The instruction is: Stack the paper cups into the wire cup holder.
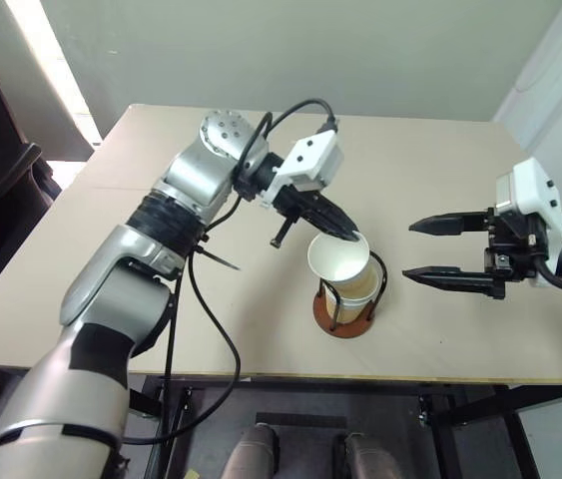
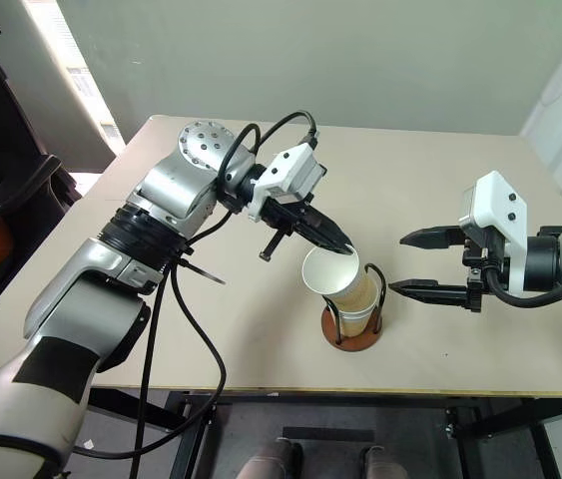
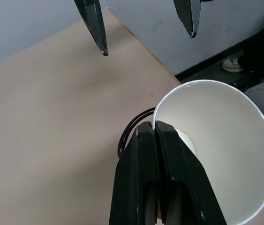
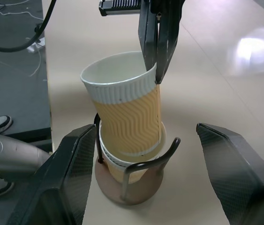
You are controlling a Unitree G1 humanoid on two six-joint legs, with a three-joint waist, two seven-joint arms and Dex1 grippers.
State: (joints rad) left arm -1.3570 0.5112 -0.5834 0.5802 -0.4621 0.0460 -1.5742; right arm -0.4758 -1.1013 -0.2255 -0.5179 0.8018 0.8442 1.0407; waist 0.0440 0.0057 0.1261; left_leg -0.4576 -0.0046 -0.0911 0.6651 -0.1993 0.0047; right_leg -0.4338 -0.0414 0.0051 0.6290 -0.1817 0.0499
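Evidently, left fingers point(image 4: 156, 56) pinch the top cup's point(image 4: 127, 105) rim, tilting it into the wire cup holder point(image 4: 132, 180); right fingers point(image 1: 442, 225) wait spread, empty.

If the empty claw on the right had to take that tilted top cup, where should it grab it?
Probably the ribbed tan wall of the top paper cup, just under its white rim, coming from the right gripper's own side with open jaws. That band stands clear above the wire cup holder, and the left gripper already pinches the far rim.

Head cameras look down over the table point(image 1: 440, 339); wrist cameras sit close, facing the cups point(image 4: 127, 112).
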